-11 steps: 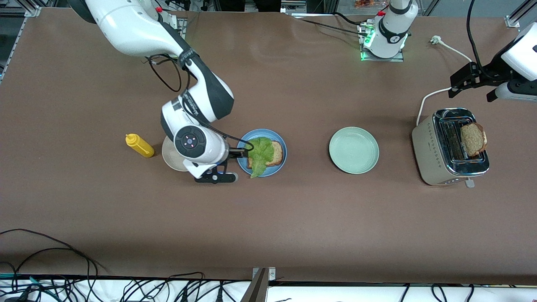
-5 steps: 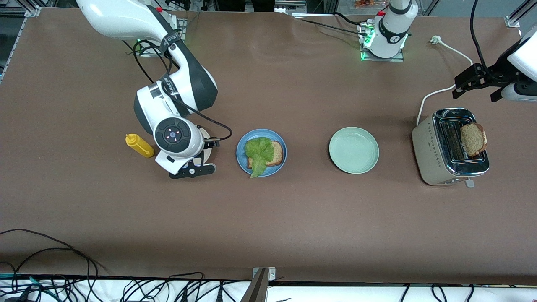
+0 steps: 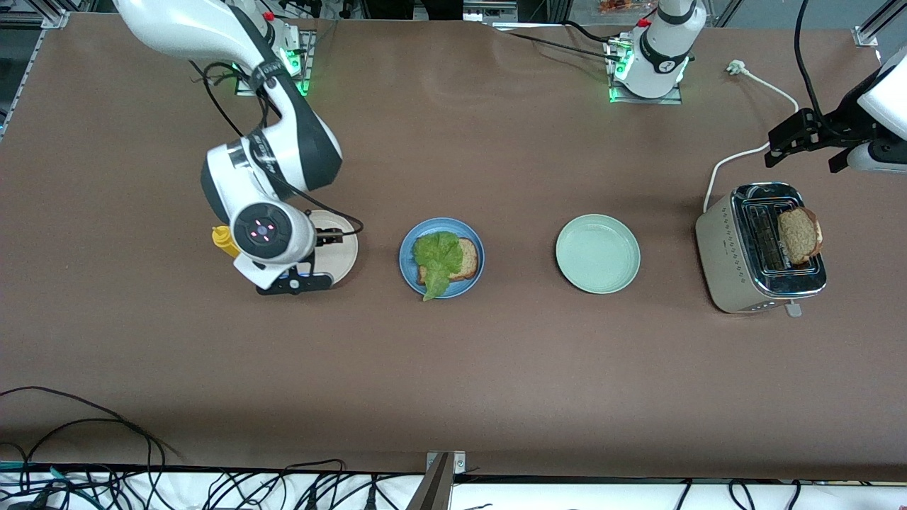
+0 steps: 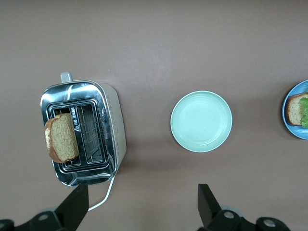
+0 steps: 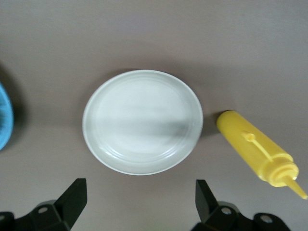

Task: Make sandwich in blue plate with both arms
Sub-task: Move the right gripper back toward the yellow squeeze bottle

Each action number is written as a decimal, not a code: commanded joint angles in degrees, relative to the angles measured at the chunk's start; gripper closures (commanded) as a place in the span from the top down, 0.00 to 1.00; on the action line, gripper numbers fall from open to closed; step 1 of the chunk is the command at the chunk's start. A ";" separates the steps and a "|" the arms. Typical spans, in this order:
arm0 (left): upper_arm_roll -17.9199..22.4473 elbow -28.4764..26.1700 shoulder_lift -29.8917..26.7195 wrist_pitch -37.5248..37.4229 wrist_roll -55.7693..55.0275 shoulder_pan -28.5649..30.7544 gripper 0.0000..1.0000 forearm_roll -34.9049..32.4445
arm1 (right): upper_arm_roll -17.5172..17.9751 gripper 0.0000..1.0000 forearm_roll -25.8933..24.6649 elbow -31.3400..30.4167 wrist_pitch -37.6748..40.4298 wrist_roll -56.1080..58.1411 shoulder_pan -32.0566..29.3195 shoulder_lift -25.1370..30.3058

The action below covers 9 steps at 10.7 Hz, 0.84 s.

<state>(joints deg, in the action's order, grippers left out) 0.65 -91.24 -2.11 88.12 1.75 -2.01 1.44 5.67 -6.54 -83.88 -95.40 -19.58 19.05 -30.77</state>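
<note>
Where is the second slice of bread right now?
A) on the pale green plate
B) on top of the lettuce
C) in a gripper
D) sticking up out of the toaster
D: the second slice stands in a slot of the toaster, while the pale green plate is bare and the lettuce lies uncovered.

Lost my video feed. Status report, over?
Right tool open, empty, over beige plate. Left tool open, empty, up by toaster. Blue plate: toast and lettuce; second slice in toaster. Nothing in the way.
</note>
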 commanded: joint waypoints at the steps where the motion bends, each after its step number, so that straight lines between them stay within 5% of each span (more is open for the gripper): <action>1: -0.21 -0.86 -0.61 0.39 1.68 0.60 1.00 0.58 | -1.44 1.00 1.01 -18.67 -8.22 11.96 -4.96 14.58; 5: -0.21 -0.95 -0.26 0.39 1.68 0.60 1.00 0.50 | -7.76 1.00 7.92 -21.67 -5.68 45.25 -12.88 18.11; 9: -0.21 -1.13 -0.17 0.39 1.77 0.60 1.00 0.50 | -14.26 1.00 16.00 -22.29 -6.11 66.19 -15.61 16.54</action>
<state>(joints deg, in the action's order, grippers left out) 0.58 -91.61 -1.81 88.12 1.82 -1.80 1.44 -5.92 3.05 -104.72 -100.94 36.02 4.44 -14.00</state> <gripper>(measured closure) 0.000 0.000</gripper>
